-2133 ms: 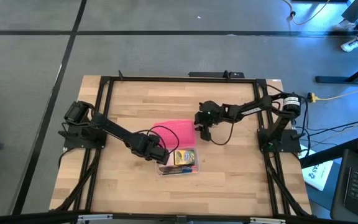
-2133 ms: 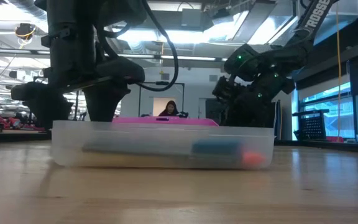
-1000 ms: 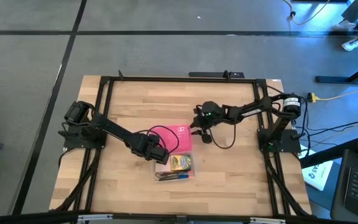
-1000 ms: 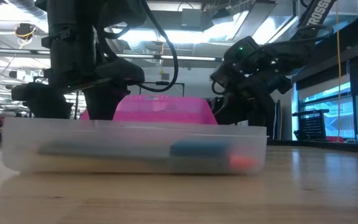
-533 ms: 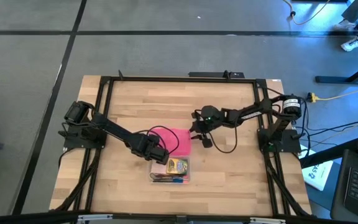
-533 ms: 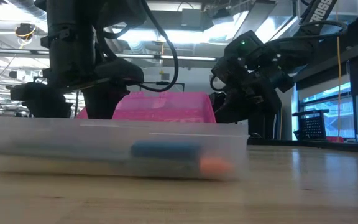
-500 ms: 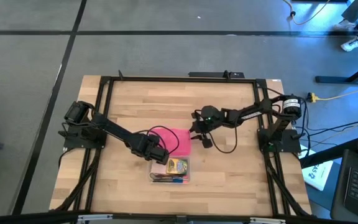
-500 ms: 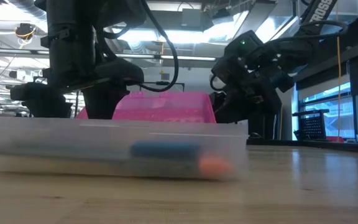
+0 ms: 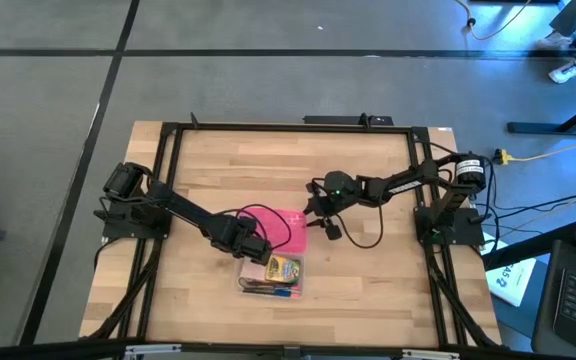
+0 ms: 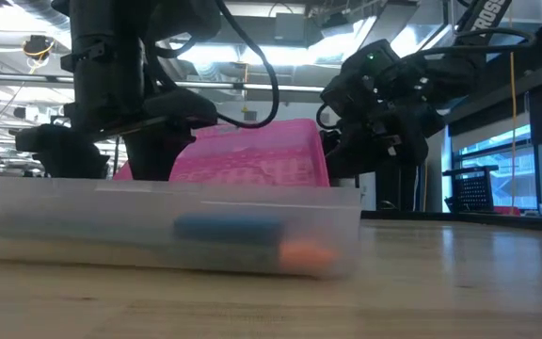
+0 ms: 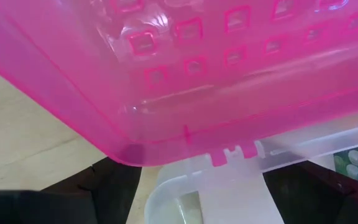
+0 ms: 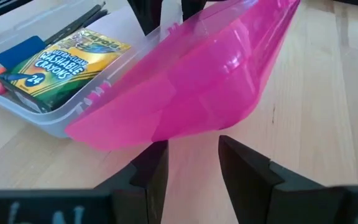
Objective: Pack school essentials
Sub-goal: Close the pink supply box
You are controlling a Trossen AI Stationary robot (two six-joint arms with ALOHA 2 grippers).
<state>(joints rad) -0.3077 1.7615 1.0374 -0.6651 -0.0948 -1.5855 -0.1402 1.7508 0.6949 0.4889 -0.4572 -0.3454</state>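
The crayon box (image 12: 67,55) lay packed in the clear case (image 9: 268,273), just beyond your left gripper (image 9: 251,248), whose parted fingers stood either side of the case's rim, apparently to steady it. The pink lid (image 12: 191,81) stood half raised. Your right gripper (image 12: 191,163) was at the lid's free edge, its partly closed fingers empty, seemingly to swing it shut.
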